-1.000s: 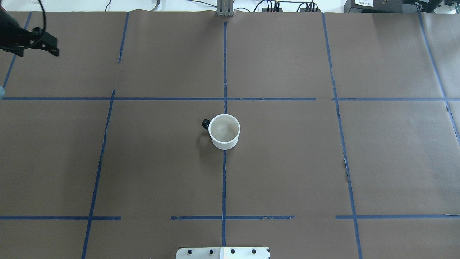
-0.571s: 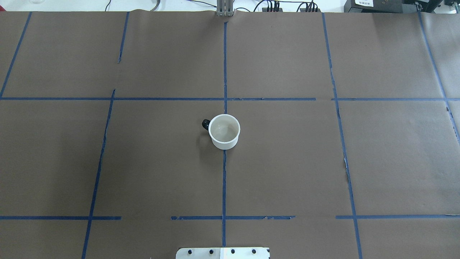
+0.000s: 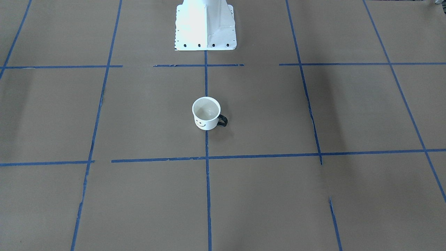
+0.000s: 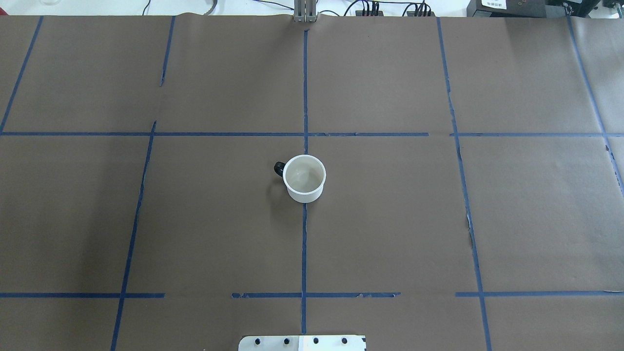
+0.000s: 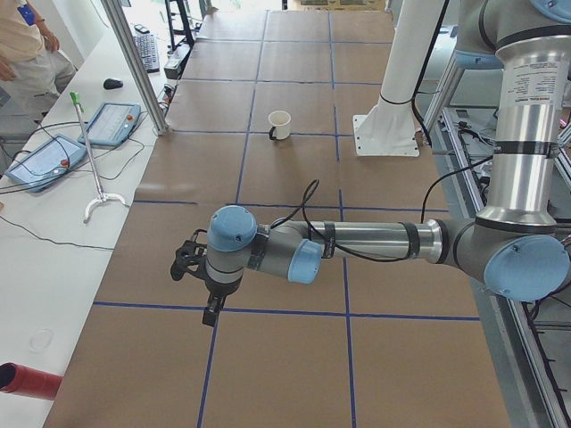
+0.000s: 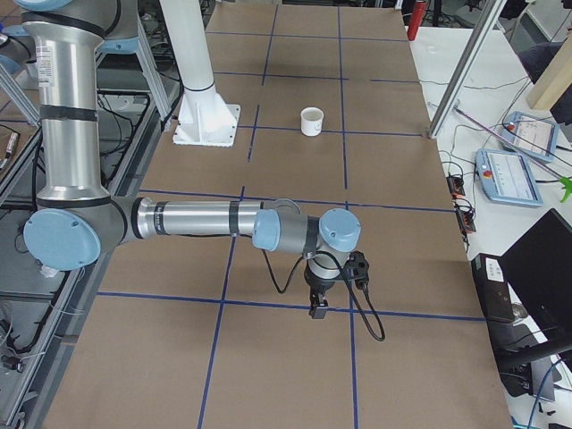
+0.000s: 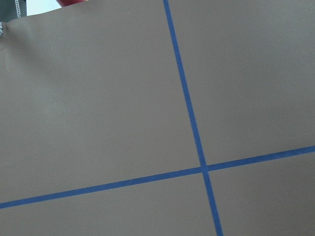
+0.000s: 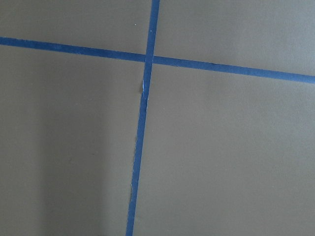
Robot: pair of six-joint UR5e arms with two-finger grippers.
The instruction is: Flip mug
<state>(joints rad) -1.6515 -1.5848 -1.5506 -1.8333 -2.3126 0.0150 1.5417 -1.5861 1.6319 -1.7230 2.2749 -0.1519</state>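
Note:
The mug (image 4: 304,179) is small and white, and stands upright with its mouth up at the middle of the brown table. Its black handle (image 4: 278,168) points to the overhead view's left. The front-facing view shows it (image 3: 205,115) with the smiley face on the side away from the robot. It is small in both side views (image 5: 280,124) (image 6: 311,121). My left gripper (image 5: 212,312) hangs over the table's left end, far from the mug. My right gripper (image 6: 316,308) hangs over the right end. I cannot tell whether either is open or shut. Both wrist views show brown paper and blue tape, and the left one also shows a red object and the white bench at its top left edge.
The robot's white pedestal (image 3: 205,24) stands at the near edge behind the mug. Blue tape lines (image 4: 304,87) grid the brown paper. A white side bench holds teach pendants (image 5: 111,122) and a metal post (image 5: 134,62). A person (image 5: 27,53) stands by it.
The left gripper, at the overhead view's top left edge one second ago, has gone out of that view. The mug has not moved.

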